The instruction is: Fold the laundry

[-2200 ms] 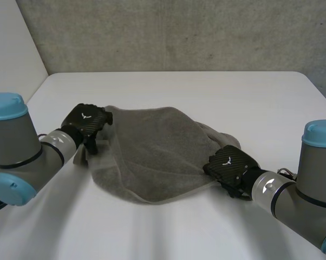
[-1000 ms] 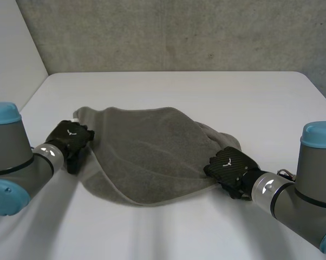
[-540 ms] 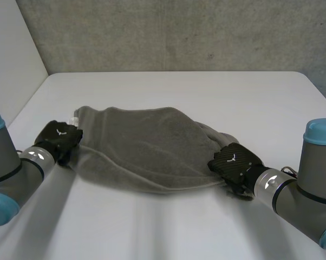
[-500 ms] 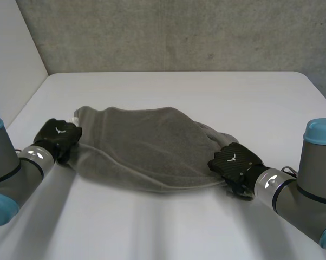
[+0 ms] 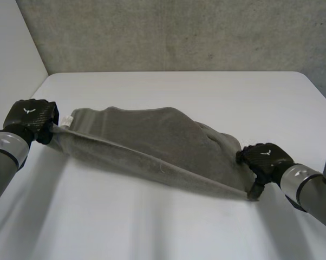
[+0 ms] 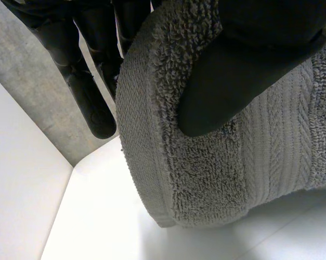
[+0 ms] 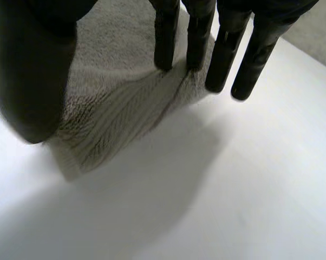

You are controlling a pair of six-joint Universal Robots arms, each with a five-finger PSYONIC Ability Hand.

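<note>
The grey towel [image 5: 152, 146] is stretched between both hands across the middle of the white table [image 5: 179, 89]. Its near edge is pulled taut and its far part lies on the tabletop. At far left, the left hand [image 5: 28, 118] pinches the towel's left corner, thumb against fingers. At near right, the right hand [image 5: 263, 158] pinches the right corner the same way.

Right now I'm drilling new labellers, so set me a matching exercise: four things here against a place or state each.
1 left robot hand
2 right robot hand
3 towel
4 table

A white, bare around the towel
B grey, stretched between two grips
C shut on the towel's left end
D shut on the towel's right end

Pairs: 1-C, 2-D, 3-B, 4-A
</note>
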